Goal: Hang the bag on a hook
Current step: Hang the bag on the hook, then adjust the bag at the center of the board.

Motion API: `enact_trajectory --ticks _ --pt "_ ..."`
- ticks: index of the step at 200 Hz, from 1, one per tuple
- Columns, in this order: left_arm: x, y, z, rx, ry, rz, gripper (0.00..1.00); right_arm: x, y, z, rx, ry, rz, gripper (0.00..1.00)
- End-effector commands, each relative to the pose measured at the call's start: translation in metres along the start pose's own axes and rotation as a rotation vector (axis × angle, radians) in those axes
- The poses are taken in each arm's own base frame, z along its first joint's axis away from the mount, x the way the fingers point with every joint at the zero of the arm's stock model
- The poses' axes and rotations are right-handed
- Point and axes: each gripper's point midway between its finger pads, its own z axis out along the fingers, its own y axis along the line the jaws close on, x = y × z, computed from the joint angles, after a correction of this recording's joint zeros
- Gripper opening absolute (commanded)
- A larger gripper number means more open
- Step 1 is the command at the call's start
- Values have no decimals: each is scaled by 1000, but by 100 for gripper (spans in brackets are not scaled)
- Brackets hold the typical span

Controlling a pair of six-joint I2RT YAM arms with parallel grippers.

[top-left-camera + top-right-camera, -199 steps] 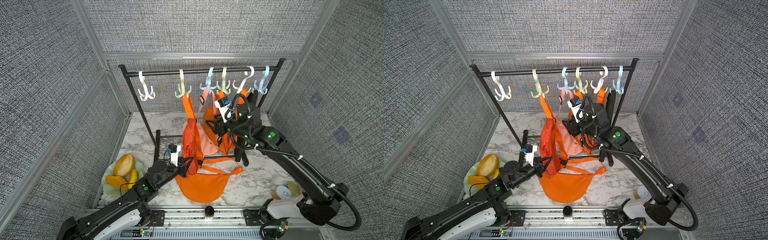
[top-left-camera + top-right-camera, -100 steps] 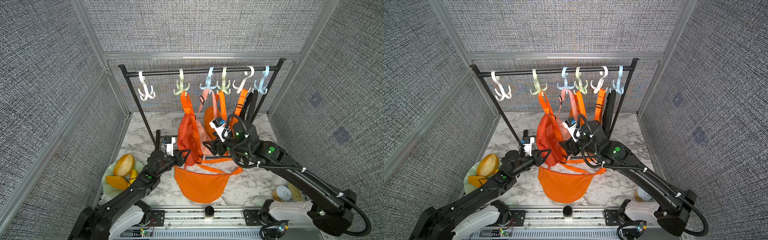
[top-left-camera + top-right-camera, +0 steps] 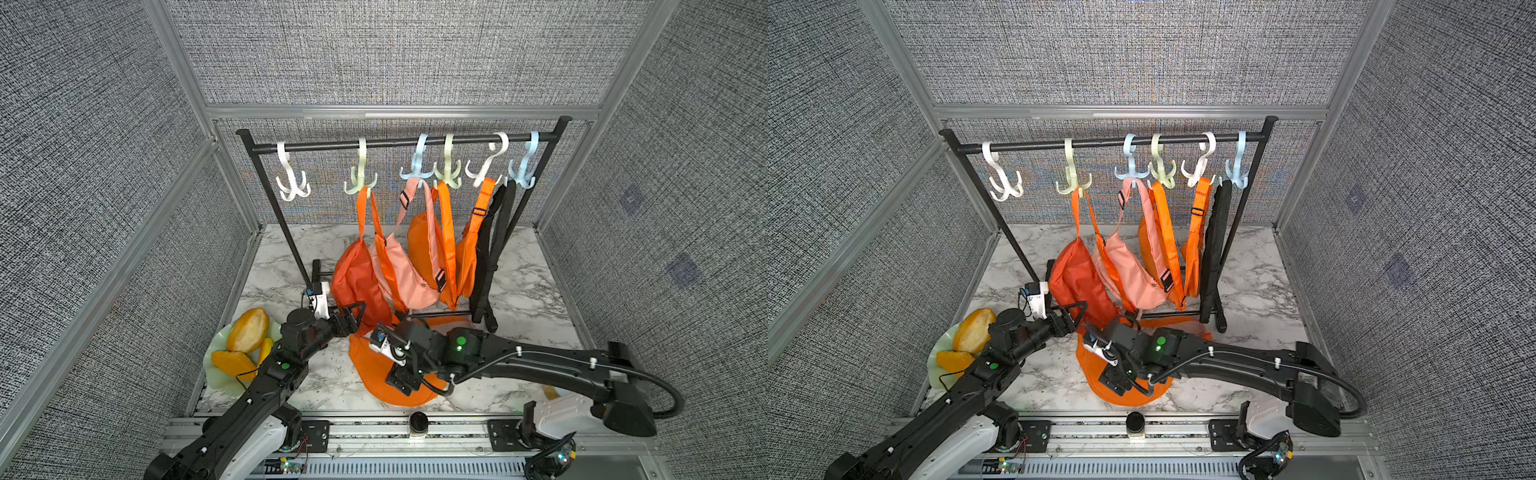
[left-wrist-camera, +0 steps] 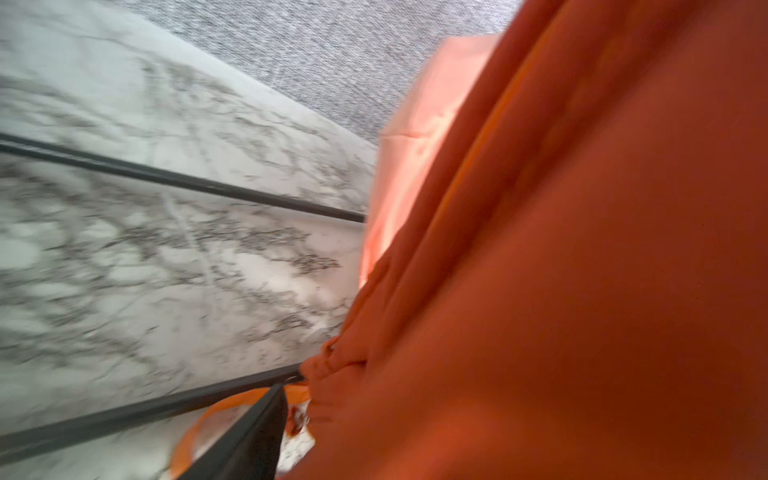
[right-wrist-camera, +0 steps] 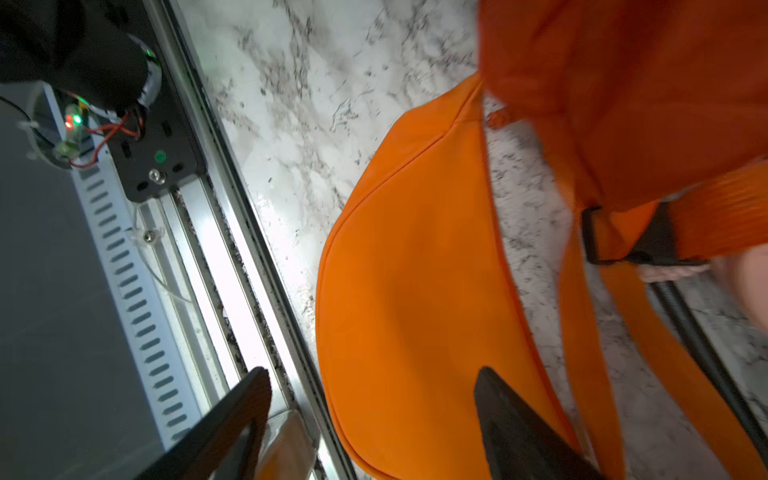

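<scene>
Since a second ago the right arm has swung down from the hooks, and the left gripper has let go, jaws spread just beside the dark orange bag, which hangs by its strap from the pale green hook. The right wrist view shows the right gripper wide and empty above a bright orange bag, which lies flat on the marble table between grey woven walls.
</scene>
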Motion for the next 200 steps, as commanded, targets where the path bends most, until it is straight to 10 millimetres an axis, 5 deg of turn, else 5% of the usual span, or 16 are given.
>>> enact_trajectory --ticks 1,44,73,139,161,200 --pt "-3 15 -5 -66 -12 -27 84 13 8 22 54 108 -4 81" --pt "-11 33 -11 -122 -18 -56 88 29 31 66 90 235 -48 81" --pt "-17 43 -18 -150 -35 -75 99 37 29 80 109 256 -21 80" --pt "-63 53 -39 -251 -158 -61 99 58 29 103 108 303 8 71" --pt "-99 59 -48 -311 -246 -61 99 61 27 108 115 303 24 59" --pt "-165 71 -52 -374 -377 -57 99 59 28 110 109 281 52 13"
